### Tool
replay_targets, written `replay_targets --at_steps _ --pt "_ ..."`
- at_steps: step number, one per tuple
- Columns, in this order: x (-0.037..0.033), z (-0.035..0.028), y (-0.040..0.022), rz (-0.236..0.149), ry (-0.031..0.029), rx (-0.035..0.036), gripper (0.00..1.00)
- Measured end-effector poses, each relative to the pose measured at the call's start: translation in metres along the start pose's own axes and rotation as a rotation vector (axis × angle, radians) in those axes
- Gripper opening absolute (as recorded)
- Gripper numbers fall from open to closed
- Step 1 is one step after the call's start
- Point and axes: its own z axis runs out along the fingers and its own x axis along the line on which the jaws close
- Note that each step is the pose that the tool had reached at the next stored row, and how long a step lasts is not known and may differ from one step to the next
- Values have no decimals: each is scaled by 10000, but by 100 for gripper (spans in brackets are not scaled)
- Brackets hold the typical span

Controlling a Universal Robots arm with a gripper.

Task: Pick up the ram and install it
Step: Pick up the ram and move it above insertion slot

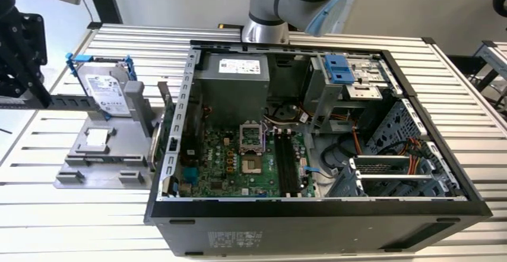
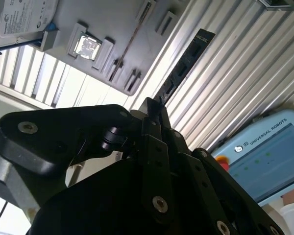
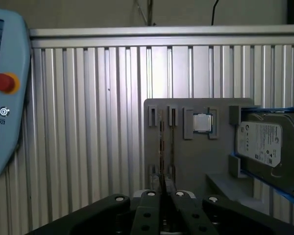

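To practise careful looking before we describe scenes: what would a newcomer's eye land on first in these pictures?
The big open black computer case with its large green motherboard sits mid-frame in the exterior view. In the second wrist view, the black gripper is shut on the ram, a thin, long dark circuit-board stick, with the ribbed metal table behind it.

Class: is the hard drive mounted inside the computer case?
No: the hard drive stands in the grey holder beside the case.
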Motion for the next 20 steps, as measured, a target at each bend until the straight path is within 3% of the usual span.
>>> replay_targets --at_steps 9,15,20 --pt "-1 -95 2 0 0 0 0" --pt "-1 -118 0 -2 0 0 0" --pt "-5 -120 -103 0 1 -1 0"
